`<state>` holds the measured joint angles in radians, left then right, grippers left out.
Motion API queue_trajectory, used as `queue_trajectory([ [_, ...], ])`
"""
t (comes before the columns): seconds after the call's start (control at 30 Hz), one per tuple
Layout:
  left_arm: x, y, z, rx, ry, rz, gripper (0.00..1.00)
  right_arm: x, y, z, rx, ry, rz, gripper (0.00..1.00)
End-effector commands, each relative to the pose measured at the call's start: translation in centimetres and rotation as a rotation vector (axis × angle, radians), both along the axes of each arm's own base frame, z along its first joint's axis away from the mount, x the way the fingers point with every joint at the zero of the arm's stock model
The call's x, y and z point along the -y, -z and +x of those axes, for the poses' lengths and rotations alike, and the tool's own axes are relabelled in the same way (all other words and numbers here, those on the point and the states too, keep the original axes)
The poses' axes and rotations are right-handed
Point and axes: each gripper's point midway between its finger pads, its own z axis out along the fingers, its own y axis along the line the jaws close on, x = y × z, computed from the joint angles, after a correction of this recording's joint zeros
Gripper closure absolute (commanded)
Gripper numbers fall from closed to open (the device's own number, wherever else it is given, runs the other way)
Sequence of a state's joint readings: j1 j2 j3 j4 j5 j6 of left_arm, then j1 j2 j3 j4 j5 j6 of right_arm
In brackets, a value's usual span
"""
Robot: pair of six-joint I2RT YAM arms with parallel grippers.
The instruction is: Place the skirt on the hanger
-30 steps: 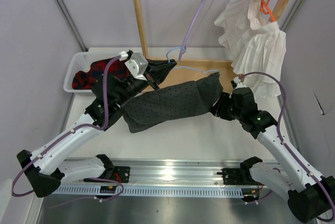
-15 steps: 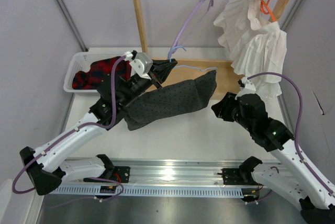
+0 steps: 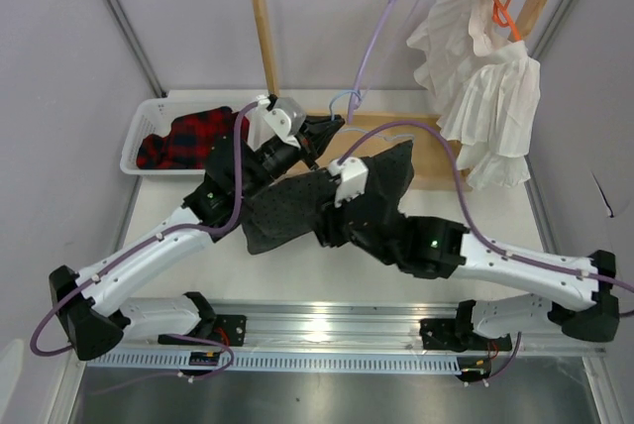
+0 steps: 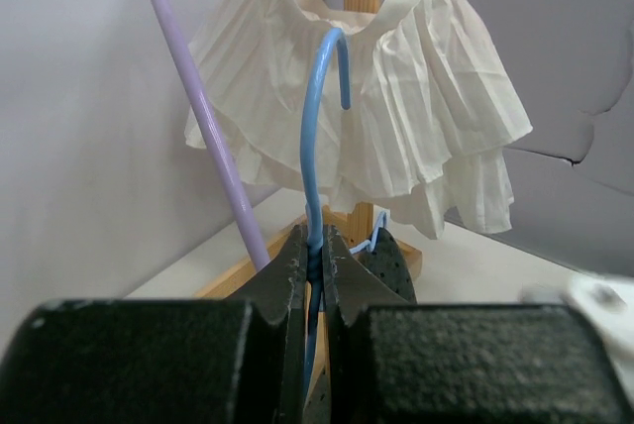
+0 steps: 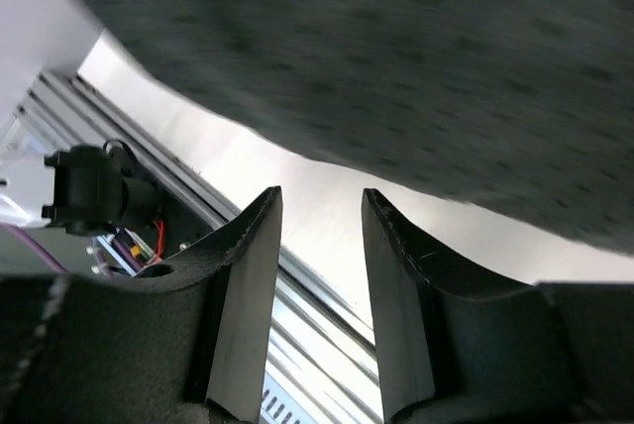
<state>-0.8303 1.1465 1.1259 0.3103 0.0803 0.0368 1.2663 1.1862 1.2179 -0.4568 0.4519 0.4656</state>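
Left gripper [image 4: 315, 246] pressed together on the neck of the hanger [image 4: 309, 137], just below its hook, holding it upright above the table [image 3: 297, 270]; the skirt [image 3: 279, 214] hangs from it as a slanting dark band in front of the wooden rack [image 3: 264, 38]. Right gripper [image 5: 319, 221] spread, nothing between its fingers, just under the skirt's lower edge (whether it touches the cloth cannot be told). Stage, as judged: draping largely done, seating and straightening in hand. The next move calls for a light pinch on the hanging edge and an even pull, the hanger held steady so the cloth does not slide off
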Motion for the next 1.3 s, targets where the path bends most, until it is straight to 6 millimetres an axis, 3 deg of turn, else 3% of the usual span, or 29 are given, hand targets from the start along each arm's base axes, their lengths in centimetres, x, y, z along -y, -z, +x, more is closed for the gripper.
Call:
queue_trajectory([
  [0.0,-0.6,-4.7,-0.3,0.024,-0.030,-0.146,1.00,-1.8,-4.0,1.4,0.174,0.078,0.020,0.57],
  [0.2,-1.0,-4.8,1.2,-0.050,-0.144,-0.182,1.00,-6.0,-3.6,-0.5,0.284,0.013,0.025,0.59],
  [0.37,-1.3,-4.9,2.1,-0.096,-0.211,-0.209,1.00,-8.0,-2.2,-2.5,0.378,-0.012,0.010,0.62],
  [0.4,-1.3,-4.8,2.2,-0.101,-0.215,-0.212,1.00,-8.4,-2.7,-2.8,0.405,-0.015,0.034,0.63],
  [0.6,-1.2,-5.0,2.6,-0.118,-0.228,-0.224,1.00,-8.8,-1.9,-3.4,0.457,0.034,0.042,0.65],
  [1.07,-0.9,-5.7,2.2,-0.119,-0.206,-0.226,1.00,-8.1,-1.4,-2.1,0.529,0.143,-0.033,0.73],
  [1.27,-1.1,-5.9,2.4,-0.126,-0.217,-0.234,1.00,-8.6,-1.5,-2.6,0.536,0.118,-0.024,0.68],
])
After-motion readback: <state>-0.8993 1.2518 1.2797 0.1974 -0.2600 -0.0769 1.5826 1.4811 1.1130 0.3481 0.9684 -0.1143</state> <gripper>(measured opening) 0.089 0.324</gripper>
